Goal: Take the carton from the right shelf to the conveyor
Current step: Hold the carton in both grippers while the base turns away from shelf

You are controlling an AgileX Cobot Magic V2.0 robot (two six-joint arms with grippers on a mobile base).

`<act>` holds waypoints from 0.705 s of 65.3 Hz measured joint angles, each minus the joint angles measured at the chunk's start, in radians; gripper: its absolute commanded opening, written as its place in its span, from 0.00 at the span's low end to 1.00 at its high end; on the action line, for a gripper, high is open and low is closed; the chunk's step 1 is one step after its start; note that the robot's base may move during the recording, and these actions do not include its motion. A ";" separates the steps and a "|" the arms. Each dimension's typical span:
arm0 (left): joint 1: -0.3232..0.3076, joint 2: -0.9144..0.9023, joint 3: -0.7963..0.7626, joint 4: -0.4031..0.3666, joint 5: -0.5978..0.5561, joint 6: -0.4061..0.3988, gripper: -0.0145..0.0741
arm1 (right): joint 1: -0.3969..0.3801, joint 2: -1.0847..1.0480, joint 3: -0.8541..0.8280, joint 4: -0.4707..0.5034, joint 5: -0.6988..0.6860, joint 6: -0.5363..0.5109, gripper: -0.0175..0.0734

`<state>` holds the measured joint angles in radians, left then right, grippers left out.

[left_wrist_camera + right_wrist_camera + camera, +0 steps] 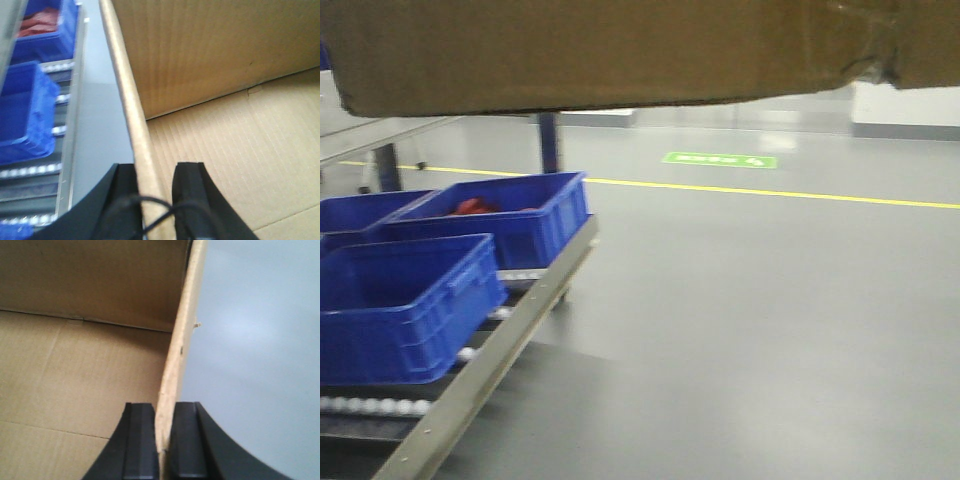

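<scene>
The carton (600, 50), plain brown corrugated cardboard, hangs across the top of the front view with only its underside and lower edge showing. In the left wrist view my left gripper (156, 167) is shut on the carton's left wall (131, 100), one black finger outside and one inside the open box. My right gripper (162, 407) is shut on the carton's right wall (185, 325) in the same way. The inside floor of the carton (75, 375) shows bare. The right shelf and the conveyor are out of view.
A roller rack (500, 350) at lower left carries blue plastic bins (405, 300); the far bin (510, 215) holds something red. Grey floor (770, 330) spreads right, crossed by a yellow line (770, 190) with a green floor mark (718, 159) beyond.
</scene>
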<state>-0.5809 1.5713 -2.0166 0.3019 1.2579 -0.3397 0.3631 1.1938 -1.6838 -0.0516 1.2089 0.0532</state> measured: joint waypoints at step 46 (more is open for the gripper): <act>0.000 0.000 0.000 -0.002 0.000 0.000 0.14 | 0.000 0.000 0.000 0.000 0.000 0.000 0.12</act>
<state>-0.5809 1.5713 -2.0166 0.3002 1.2579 -0.3397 0.3631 1.1938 -1.6838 -0.0516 1.2089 0.0532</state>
